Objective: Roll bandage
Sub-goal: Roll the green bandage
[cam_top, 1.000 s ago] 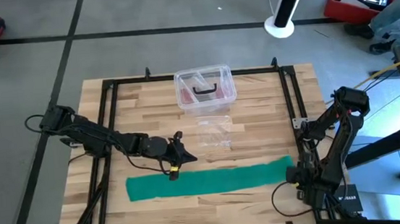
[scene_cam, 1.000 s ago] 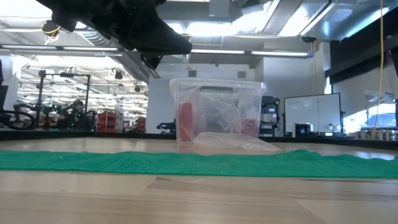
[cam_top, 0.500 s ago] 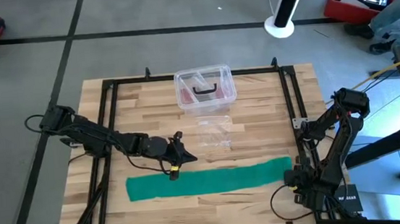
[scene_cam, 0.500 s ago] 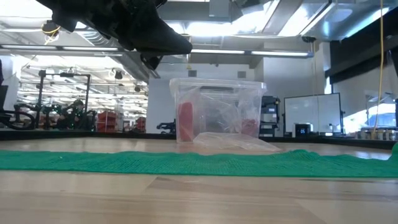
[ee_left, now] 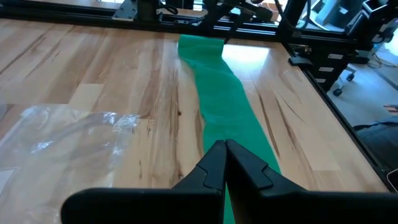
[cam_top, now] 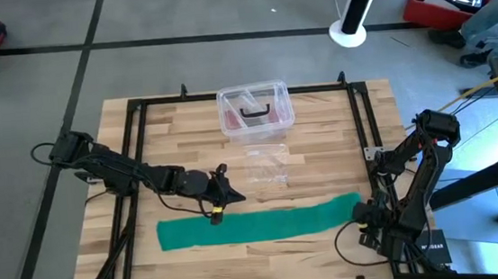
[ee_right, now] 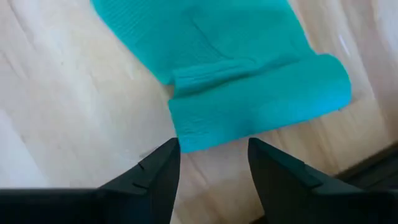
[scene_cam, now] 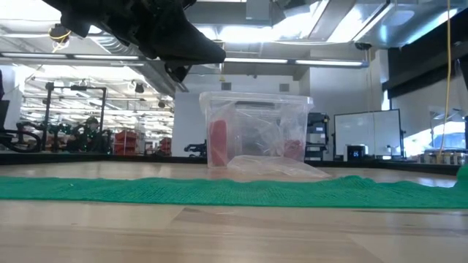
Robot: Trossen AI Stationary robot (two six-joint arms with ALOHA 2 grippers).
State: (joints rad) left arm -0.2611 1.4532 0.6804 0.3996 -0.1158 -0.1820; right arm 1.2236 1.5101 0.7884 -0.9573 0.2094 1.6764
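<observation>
High view first: I see the bandage (cam_top: 258,224) lying flat as a long green band across the near part of the wooden surface (cam_top: 324,165), running from my left gripper's side over to the right gripper's side. My left gripper (cam_top: 233,196) hangs well above the band's far edge, somewhat toward its left end, with the two fingers pressed together and nothing between them. From the left wrist view the band (ee_left: 227,102) stretches straight ahead of those joined fingers (ee_left: 214,163) toward the far frame rail, and a crumpled clear plastic bag (ee_left: 68,134) lies on the wood off to one side of the gripper. My right gripper (cam_top: 366,221) sits low at the band's right end, right by the dark frame at the surface's edge. From the right wrist view its fingers (ee_right: 163,163) stand apart, and the end of the bandage (ee_right: 258,106) lies just ahead of them, folded back on itself into a short first turn; I cannot tell whether the fingertips touch the fabric. Low view shows the band (scene_cam: 219,191) as a flat green strip across the whole width, the left arm dark overhead, and a clear plastic box (scene_cam: 254,131) with pinkish contents standing beyond the bandage, well away from both grippers.
</observation>
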